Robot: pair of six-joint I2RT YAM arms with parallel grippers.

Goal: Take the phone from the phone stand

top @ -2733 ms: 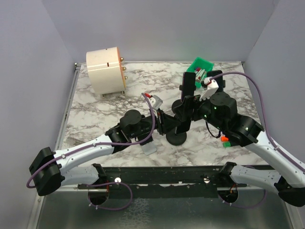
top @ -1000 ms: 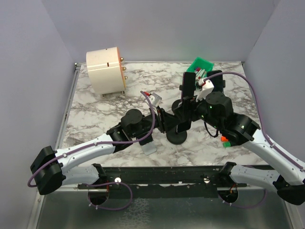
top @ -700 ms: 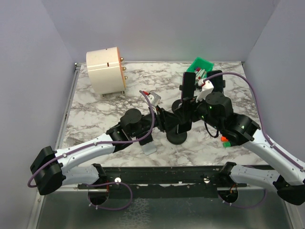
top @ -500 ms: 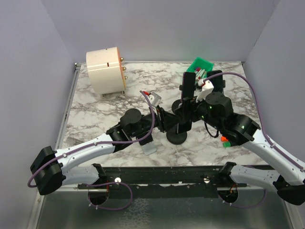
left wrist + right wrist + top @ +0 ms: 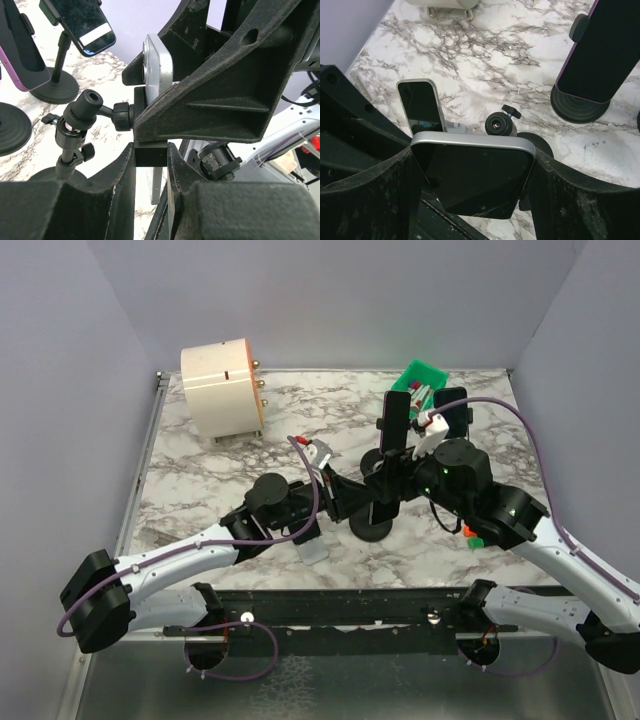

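Both arms reach inward, left gripper (image 5: 151,156) apparently pinched narrow, right gripper (image 5: 474,162) clamped wide.

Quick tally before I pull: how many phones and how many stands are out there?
Phones: 4 – silver-rimmed dark-screen phone, purple-cased phone, black phone, small phone propped up
Black round-base stands: 3 – centre stand, purple-cased phone's stand, black phone's stand
Total: 7

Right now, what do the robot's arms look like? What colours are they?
The left arm and right arm are pale whitish shells with chunky black joints. A thin purple cable loops along each one. Their fingers are rough black plastic. The right arm also has a tiny green light.
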